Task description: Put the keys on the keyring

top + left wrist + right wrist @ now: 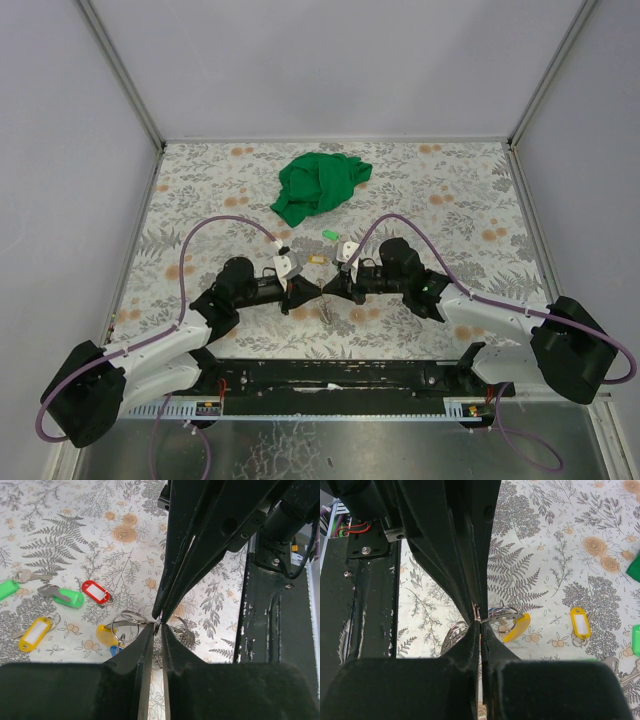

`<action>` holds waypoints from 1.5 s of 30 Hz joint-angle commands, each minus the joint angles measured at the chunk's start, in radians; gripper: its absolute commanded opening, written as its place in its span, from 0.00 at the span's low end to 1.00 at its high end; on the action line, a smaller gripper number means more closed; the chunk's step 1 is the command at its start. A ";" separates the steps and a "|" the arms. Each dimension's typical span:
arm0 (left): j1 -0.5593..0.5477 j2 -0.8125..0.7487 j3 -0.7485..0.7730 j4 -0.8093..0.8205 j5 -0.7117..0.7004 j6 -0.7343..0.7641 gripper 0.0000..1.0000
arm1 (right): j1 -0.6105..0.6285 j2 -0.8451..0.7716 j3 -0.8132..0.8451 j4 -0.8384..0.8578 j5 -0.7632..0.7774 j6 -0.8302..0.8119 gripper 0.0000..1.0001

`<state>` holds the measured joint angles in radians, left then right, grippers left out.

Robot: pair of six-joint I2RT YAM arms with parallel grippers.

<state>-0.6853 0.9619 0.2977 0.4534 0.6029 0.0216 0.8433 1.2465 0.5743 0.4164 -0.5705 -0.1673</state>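
Worktop (450, 200): covered edge to edge by a printed sheet, grey fern and leaf pattern with orange blossoms.

Cloth (318, 185): green, crumpled into a loose heap, lying on the worktop near its far edge, about midway across. One green corner shows at the edge of the right wrist view (635, 567).

Walls (330, 60): plain pale grey panels on the far, left and right sides, joined by metal corner posts (120, 70).

Rail (340, 378): black, along the near worktop edge, screw heads visible.

Sheet metal (330, 450): bare, scuffed, in front of the rail
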 commanded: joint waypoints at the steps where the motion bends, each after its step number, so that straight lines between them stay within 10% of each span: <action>1: -0.005 0.003 0.024 0.036 0.023 0.006 0.04 | -0.001 0.007 0.053 0.044 -0.043 -0.009 0.00; 6: -0.005 -0.023 0.011 0.043 -0.003 0.003 0.00 | -0.002 0.010 0.058 0.023 -0.037 -0.014 0.01; 17: -0.005 -0.040 -0.002 0.028 -0.214 -0.035 0.00 | -0.002 -0.025 0.092 -0.152 0.234 0.032 0.44; 25: -0.005 -0.075 -0.019 0.015 -0.372 -0.073 0.00 | -0.005 0.067 0.141 -0.303 0.499 0.131 0.46; 45: -0.005 -0.071 -0.022 0.015 -0.373 -0.081 0.00 | -0.142 0.356 0.265 -0.404 0.425 0.353 0.39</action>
<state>-0.6857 0.8890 0.2764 0.4454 0.2348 -0.0532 0.7147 1.5856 0.7959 0.0067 -0.1005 0.1432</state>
